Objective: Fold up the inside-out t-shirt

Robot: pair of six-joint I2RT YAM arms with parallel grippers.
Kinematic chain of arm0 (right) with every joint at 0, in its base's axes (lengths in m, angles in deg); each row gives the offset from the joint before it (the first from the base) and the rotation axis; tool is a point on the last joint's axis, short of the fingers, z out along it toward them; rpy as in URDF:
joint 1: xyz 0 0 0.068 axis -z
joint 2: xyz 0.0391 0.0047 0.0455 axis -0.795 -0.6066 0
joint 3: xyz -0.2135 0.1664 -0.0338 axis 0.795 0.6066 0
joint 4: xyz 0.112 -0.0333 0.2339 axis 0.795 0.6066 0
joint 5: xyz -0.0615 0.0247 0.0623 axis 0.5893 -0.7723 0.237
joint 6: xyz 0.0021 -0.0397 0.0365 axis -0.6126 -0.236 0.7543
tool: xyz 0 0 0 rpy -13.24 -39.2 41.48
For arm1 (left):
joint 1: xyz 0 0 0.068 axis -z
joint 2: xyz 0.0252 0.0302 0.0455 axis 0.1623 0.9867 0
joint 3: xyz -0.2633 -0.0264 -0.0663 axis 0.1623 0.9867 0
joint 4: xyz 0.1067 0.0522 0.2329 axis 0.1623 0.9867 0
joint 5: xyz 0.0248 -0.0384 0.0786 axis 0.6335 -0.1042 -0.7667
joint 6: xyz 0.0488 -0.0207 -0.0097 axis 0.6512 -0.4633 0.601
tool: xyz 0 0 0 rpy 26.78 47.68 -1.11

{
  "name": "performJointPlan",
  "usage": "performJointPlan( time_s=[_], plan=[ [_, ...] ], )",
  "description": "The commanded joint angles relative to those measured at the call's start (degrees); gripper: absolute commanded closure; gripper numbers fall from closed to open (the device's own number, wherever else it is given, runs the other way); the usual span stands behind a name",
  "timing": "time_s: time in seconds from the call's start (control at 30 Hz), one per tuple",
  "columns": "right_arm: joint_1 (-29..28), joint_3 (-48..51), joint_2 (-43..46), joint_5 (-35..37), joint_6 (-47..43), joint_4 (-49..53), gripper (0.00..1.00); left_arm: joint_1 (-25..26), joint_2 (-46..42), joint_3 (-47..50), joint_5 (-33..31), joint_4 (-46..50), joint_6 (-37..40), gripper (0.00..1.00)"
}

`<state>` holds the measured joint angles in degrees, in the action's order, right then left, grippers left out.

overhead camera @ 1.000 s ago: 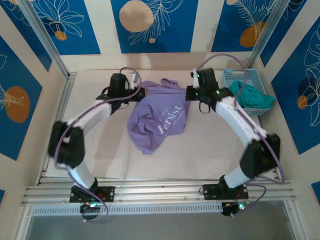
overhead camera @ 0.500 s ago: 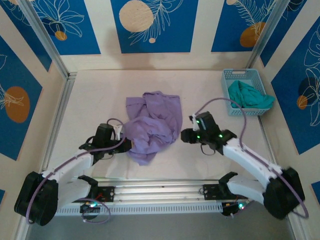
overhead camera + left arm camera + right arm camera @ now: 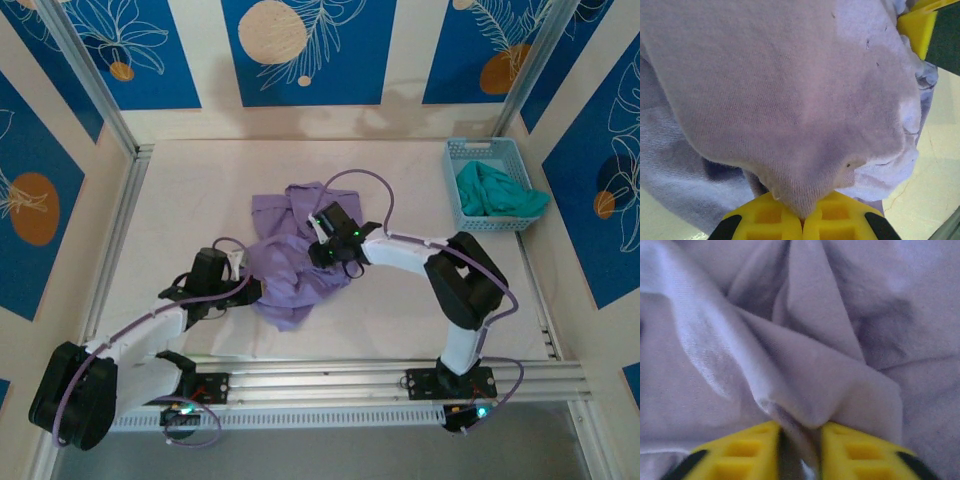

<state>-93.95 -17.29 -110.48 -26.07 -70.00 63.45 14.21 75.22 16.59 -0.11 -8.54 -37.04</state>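
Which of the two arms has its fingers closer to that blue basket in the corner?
Right. The right arm's fingers pinch the lavender t-shirt mid-table, left of the blue basket; the left arm's fingers grip the shirt's near-left edge, farther away.

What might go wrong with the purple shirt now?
1. The light purple cotton t-shirt lies bunched in a heap, so pulling it may leave it twisted rather than flat.
2. The left tool pinches just a small tip of cloth, which may slip out.
3. The right tool pinches a raised fold, so it might catch two layers together.
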Motion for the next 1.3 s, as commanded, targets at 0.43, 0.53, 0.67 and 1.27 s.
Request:
performJointPlan(
  time_s=[0.43, 0.53, 0.67, 1.27],
  plan=[
    [6.3, 1.3, 40.9, -3.0, -5.0, 15.4, 1.00, 6.0, -1.1, -8.4, 3.9, -6.5, 2.1, 0.99],
    [7.4, 0.6, 43.8, -3.3, -5.2, 16.6, 1.00, 6.0, -0.8, -10.4, -1.5, -3.4, 2.3, 1.00],
    [8.2, 1.9, 42.3, -6.8, -3.5, 15.4, 1.00, 6.0, -0.2, -10.5, -10.3, 1.1, 3.4, 1.00],
    [6.2, 5.8, 29.9, -19.6, 5.2, 6.4, 1.00, 25.0, 3.0, -19.8, -26.9, 8.1, 16.6, 0.24]
  ],
)
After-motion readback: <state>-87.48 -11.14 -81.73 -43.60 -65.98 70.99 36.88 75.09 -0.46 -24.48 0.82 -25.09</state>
